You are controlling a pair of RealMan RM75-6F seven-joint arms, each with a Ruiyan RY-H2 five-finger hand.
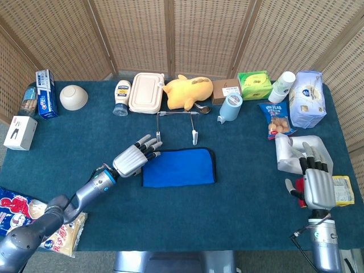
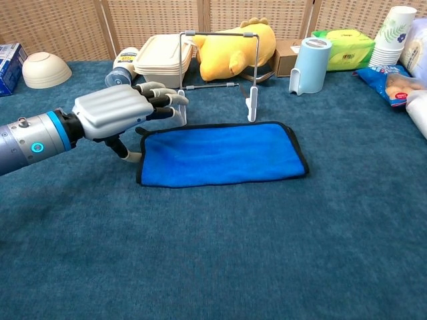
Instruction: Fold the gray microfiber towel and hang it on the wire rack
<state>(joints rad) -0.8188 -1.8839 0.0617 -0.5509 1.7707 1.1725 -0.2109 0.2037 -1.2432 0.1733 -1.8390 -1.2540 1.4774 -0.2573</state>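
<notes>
The towel point(image 2: 220, 154) lay flat on the table point(image 2: 220, 267), just in front of the wire rack point(image 2: 217, 73); it showed blue rather than gray, and whether it was already doubled over I could not tell from either view; nothing hung on the rack. The left hand point(image 2: 117, 113) hovered at the towel's left edge, fingers spread, holding nothing; the right hand point(image 1: 316, 185) waited well apart near the table's right edge, fingers open and empty. Grasping, any folding and the hanging all seemed left to do.
</notes>
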